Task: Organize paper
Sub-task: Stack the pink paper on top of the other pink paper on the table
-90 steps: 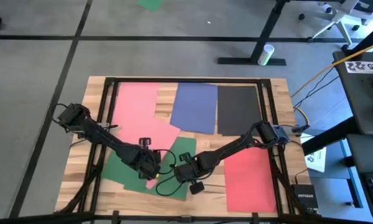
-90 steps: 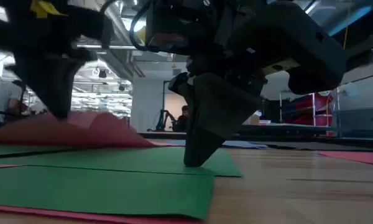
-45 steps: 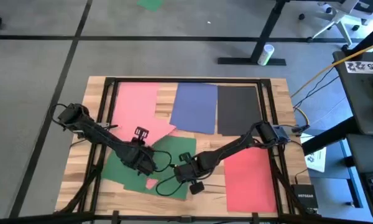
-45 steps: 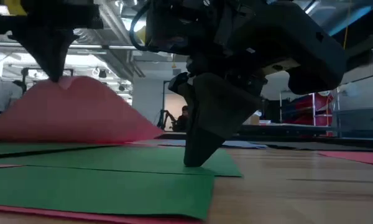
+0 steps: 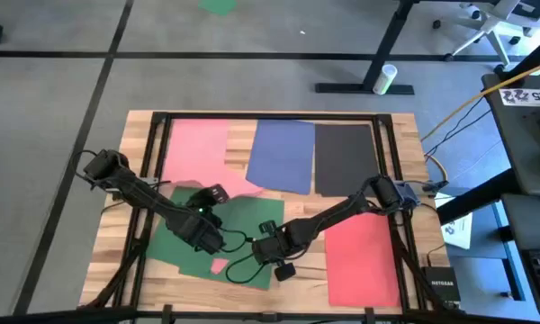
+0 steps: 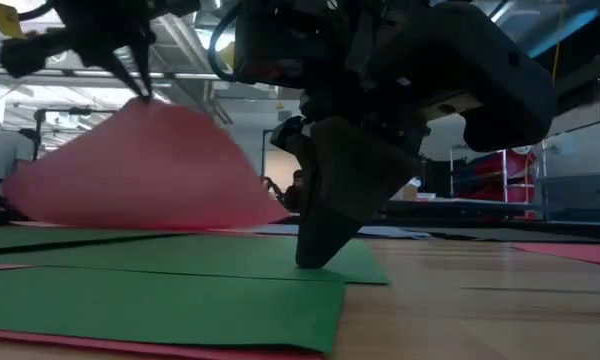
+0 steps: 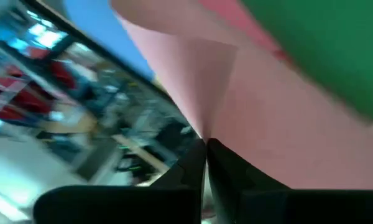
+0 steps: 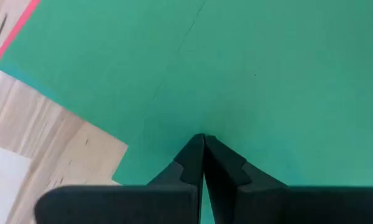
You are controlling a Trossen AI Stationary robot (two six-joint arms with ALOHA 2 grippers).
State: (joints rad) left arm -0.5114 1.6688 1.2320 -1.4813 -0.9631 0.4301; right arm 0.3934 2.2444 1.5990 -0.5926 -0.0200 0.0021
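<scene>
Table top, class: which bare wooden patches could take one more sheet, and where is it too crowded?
Bare wood shows along the table edge beside the black sheet, and left of the red sheet. The middle is crowded: left gripper lifting the pink sheet, right gripper pinning green sheets.

Flat construction-paper sheets spread across the table: a blue sheet point(image 5: 282, 155) beside a black sheet point(image 5: 344, 159), a red sheet point(image 5: 364, 256) nearer, green sheets point(image 5: 243, 236) overlapping (one pink sheet point(image 6: 140, 170) arches up, lifted by a corner).
</scene>
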